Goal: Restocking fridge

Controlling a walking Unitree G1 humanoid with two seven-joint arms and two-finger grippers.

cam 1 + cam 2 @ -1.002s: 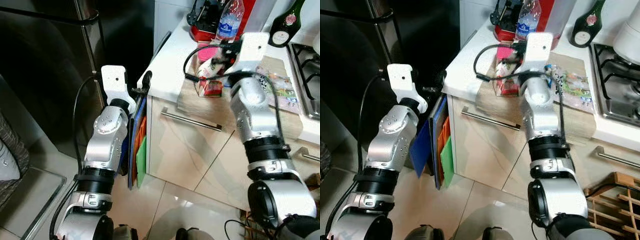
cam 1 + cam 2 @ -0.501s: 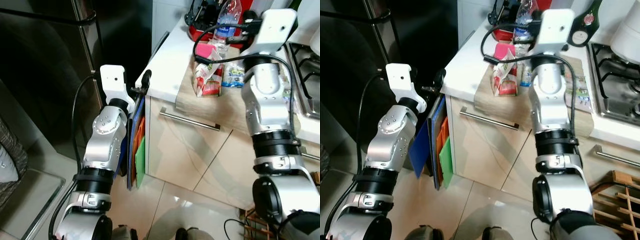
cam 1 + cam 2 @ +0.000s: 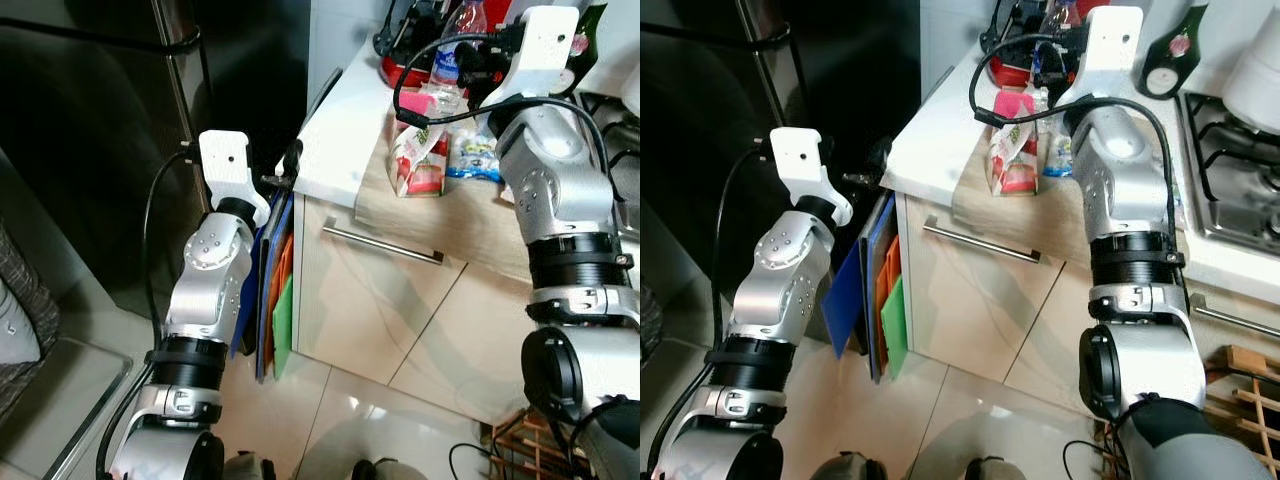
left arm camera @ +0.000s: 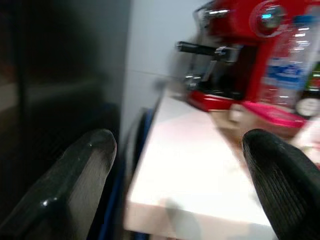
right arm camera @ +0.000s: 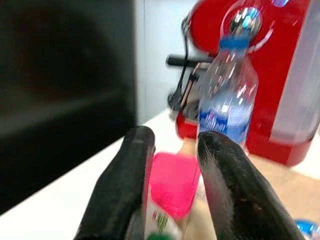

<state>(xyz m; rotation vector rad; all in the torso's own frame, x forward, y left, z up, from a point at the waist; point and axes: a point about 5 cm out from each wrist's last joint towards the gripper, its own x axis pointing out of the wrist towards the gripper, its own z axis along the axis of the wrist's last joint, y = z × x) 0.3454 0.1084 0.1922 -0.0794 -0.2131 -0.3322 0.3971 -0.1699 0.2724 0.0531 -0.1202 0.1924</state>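
both arms are built of rounded silver shells, the left arm (image 3: 212,290) and the right arm (image 3: 560,190) alike, with small dark screws dotted over the joint housings. a black ribbed ring with a silver clamp band sits on each forearm, and below it a round black joint cap. each wrist ends in a flat white block, the left wrist block (image 3: 226,165) with a tiny dark hole in its face, the right wrist block (image 3: 1112,40) the same. black cables loop off both wrists and run down the arms. the fingers (image 4: 75,180) are black, long and rounded, with a fine ribbed texture on the pads (image 4: 292,185).
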